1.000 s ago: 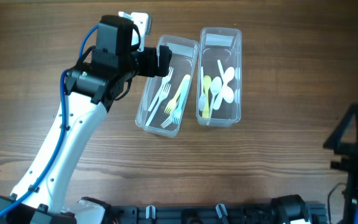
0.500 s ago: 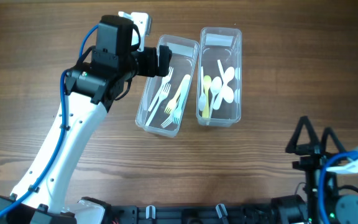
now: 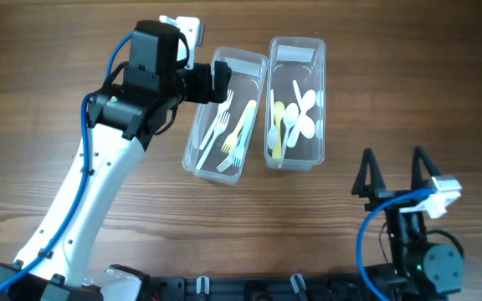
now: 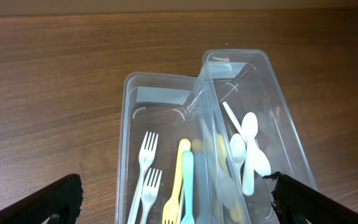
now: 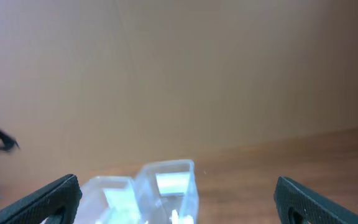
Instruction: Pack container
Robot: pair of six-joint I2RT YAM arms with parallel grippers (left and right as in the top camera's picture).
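Note:
Two clear plastic containers lie side by side on the wooden table. The left container (image 3: 212, 175) holds white forks (image 3: 215, 134) and a yellow fork (image 3: 243, 124). The right container (image 3: 296, 164) holds white and yellow spoons (image 3: 302, 119). My left gripper (image 3: 218, 81) is open and empty, hovering over the far end of the left container. The left wrist view shows its fingers (image 4: 179, 200) spread wide of both containers, with the forks (image 4: 145, 171) and the spoons (image 4: 248, 146) in between. My right gripper (image 3: 395, 173) is open and empty at the front right, well short of the containers (image 5: 166, 186).
The wooden table (image 3: 408, 75) stretches around the containers on all sides. The left arm's white link (image 3: 90, 209) crosses the table's left half from the front edge. The right arm's base (image 3: 421, 259) stands at the front right.
My right gripper has swung in from the right edge toward the left and now faces the containers. The left arm and the containers have not moved.

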